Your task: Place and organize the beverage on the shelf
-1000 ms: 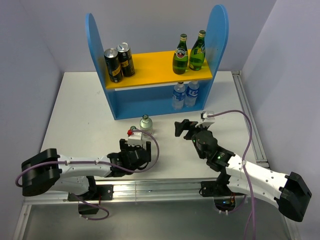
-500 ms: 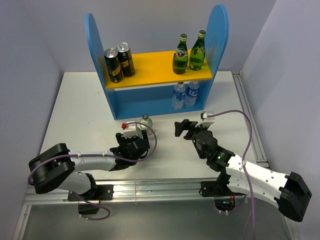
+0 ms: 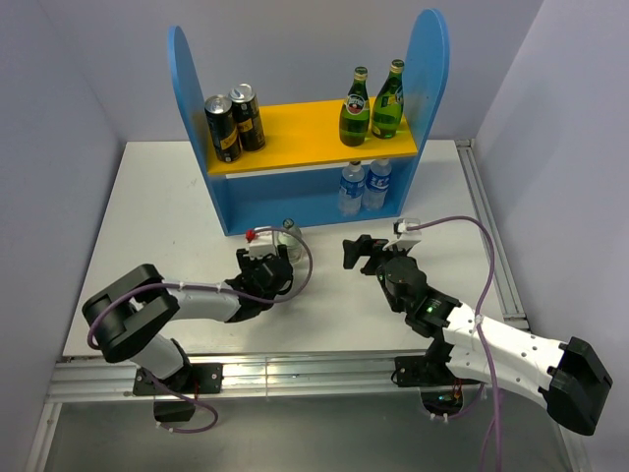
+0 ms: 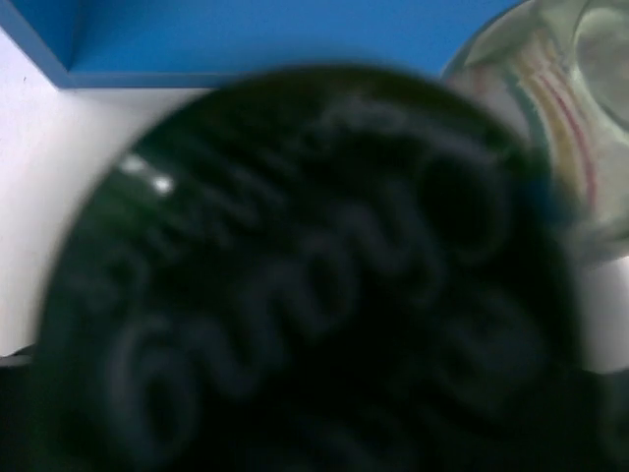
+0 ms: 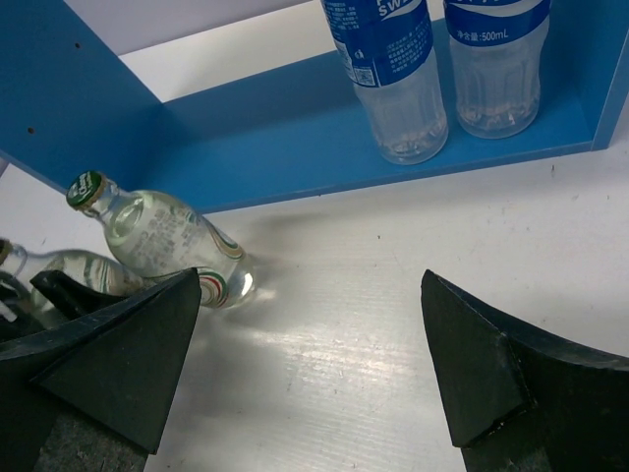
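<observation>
A squat clear bottle [image 3: 287,232] stands just in front of the blue shelf [image 3: 429,59], and my left gripper [image 3: 272,252] is right up against it. In the left wrist view a blurred dark green cap [image 4: 295,275] fills the frame and hides the jaws; a clear bottle [image 4: 560,108] shows at the upper right. The right wrist view shows two squat clear bottles, one leaning with a green cap [image 5: 167,241] and one partly hidden at the left edge [image 5: 54,270]. My right gripper [image 5: 311,277] stands open over bare table, to the right of them.
Two green glass bottles [image 3: 355,108] stand on the orange board at the right, two dark cans [image 3: 223,128] at the left. Two water bottles [image 5: 388,69] stand on the lower level at the right. A metal rail [image 3: 491,246] runs along the table's right edge.
My left arm has reached forward toward the shelf, up to the squat bottle. The right arm has not moved.
</observation>
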`<move>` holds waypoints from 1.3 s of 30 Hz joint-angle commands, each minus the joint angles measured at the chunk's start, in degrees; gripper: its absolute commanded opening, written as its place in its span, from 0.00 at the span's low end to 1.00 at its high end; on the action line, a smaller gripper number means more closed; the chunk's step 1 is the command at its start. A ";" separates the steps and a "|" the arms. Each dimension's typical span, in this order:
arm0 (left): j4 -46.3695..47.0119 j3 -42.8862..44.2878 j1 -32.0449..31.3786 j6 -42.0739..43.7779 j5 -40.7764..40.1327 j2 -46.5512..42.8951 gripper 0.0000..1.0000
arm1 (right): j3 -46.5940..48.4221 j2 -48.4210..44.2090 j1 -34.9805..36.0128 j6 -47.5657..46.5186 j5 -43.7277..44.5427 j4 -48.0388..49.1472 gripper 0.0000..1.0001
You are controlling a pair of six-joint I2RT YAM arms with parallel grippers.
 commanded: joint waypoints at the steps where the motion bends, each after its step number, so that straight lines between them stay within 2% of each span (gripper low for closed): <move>1: 5.91 3.51 1.11 3.20 0.50 1.68 0.67 | 1.02 0.26 0.34 -0.90 1.11 2.11 1.00; 9: 8.90 8.25 3.48 7.34 2.26 6.33 0.56 | 1.02 0.17 0.34 -0.90 1.37 2.03 1.00; 11: 9.78 9.75 4.35 8.65 2.61 7.22 0.49 | 1.02 0.08 0.33 -0.99 1.38 2.03 1.00; 15: 9.17 11.77 5.76 9.54 2.79 8.10 0.26 | 1.11 0.17 0.34 -1.08 1.72 1.94 1.00; 17: 8.73 11.95 6.03 9.62 2.35 7.23 0.05 | 1.11 0.26 0.34 -1.08 1.90 1.94 1.00; 18: 8.81 11.86 6.12 9.71 2.18 6.26 0.00 | 1.11 0.35 0.25 -1.16 1.90 1.94 1.00; 32: 10.22 11.60 9.72 13.75 1.47 -0.68 0.00 | 1.20 1.31 0.25 -1.34 1.99 2.29 1.00; 39: 13.55 14.32 14.46 15.86 4.63 2.12 0.00 | 1.20 1.31 0.25 -1.34 1.99 2.29 1.00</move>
